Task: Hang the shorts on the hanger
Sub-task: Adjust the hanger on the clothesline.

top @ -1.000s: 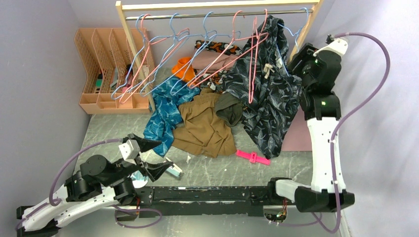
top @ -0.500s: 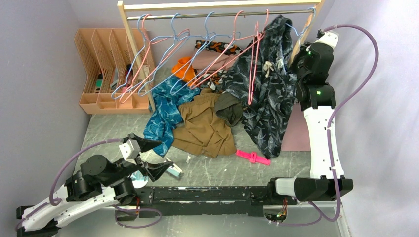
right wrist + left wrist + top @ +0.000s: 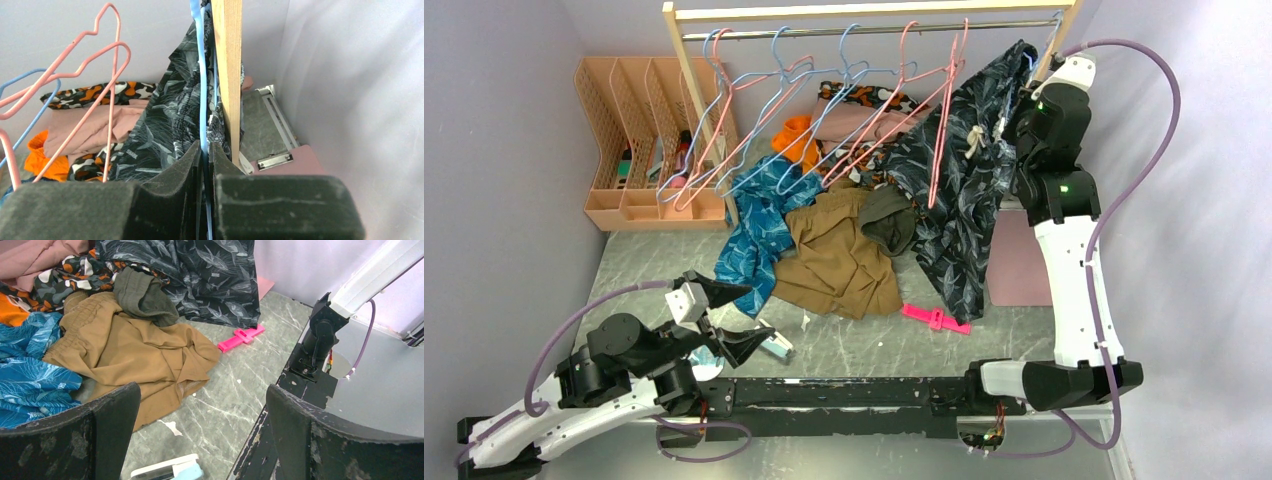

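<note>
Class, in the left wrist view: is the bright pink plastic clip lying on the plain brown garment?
No, the bright pink plastic clip lies on the grey marbled table, beside the plain brown garment.

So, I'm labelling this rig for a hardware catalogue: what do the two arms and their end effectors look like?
Both the left arm and right arm have white shells with black joints, and a purple cable loops along each. The right arm shows a small green light. The left end effector and right end effector carry black, wedge-shaped, scuffed fingers.
</note>
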Robot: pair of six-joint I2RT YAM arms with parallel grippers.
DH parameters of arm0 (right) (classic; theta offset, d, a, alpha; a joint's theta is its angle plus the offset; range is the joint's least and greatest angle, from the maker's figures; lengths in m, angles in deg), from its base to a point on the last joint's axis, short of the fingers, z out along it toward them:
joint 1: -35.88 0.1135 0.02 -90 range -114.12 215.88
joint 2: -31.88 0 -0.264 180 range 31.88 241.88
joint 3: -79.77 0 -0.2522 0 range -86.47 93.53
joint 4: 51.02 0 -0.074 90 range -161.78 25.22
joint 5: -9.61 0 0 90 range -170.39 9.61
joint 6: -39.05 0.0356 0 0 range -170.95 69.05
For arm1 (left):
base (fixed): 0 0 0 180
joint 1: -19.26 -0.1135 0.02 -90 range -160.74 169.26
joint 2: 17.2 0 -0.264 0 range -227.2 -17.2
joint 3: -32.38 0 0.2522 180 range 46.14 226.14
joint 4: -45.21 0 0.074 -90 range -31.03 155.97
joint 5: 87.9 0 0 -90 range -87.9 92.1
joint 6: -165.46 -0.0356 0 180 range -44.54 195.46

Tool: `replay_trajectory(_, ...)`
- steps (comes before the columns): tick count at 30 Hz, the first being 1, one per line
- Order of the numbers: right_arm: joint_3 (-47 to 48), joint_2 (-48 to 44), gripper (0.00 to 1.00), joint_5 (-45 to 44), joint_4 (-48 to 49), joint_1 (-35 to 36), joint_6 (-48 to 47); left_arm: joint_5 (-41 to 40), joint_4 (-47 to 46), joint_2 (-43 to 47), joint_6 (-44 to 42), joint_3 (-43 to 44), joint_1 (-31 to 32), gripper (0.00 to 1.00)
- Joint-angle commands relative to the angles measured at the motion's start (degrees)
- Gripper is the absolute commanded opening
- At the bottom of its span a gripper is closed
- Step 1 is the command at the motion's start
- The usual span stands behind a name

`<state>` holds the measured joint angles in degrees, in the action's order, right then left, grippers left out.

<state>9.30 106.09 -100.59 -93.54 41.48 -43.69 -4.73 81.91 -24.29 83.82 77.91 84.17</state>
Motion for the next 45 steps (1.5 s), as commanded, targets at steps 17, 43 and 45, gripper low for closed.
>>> replay_trajectory(17, 1.19, -2.04, 0.05, 1.99, 2.86, 1.78, -1.46, -0.11, -1.04, -0.79, 0.08, -0.22, -0.3, 1.0)
replay_trajectory(43, -13.41, -12.06, 0.44, -2.86, 2.86, -0.22, 0.62, 0.72, -0.94, 0.1, -0.26, -0.3, -0.3, 1.0)
replay_trajectory(45, -12.21, -12.52, 0.47, -2.81, 1.97, -0.26, 1.08, 0.81, -1.03, 0.15, -0.27, -0.35, -0.3, 1.0)
